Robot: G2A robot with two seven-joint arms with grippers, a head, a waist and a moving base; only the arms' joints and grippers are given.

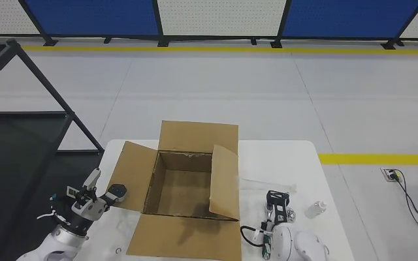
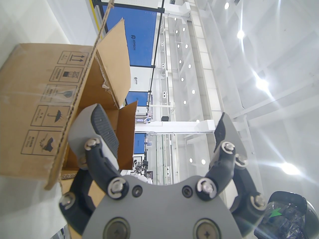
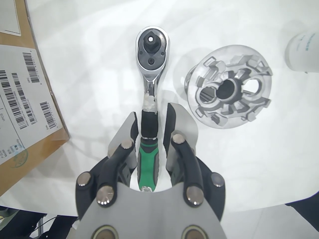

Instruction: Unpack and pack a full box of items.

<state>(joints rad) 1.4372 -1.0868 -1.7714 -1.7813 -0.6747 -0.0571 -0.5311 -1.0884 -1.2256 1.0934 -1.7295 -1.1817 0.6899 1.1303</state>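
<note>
Right end effector [image 3: 153,111] astride ratchet [image 3: 152,50], long axis along fingers [image 3: 172,125], head outward

Brown box [image 1: 199,137], green-handled ratchet [image 3: 149,93]

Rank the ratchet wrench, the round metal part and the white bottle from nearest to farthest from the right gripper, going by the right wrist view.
1. The ratchet wrench: its handle lies between the fingers of the right gripper.
2. The round metal part: beside the wrench's head, apart from it.
3. The white bottle: beyond the metal part, farthest out.
</note>
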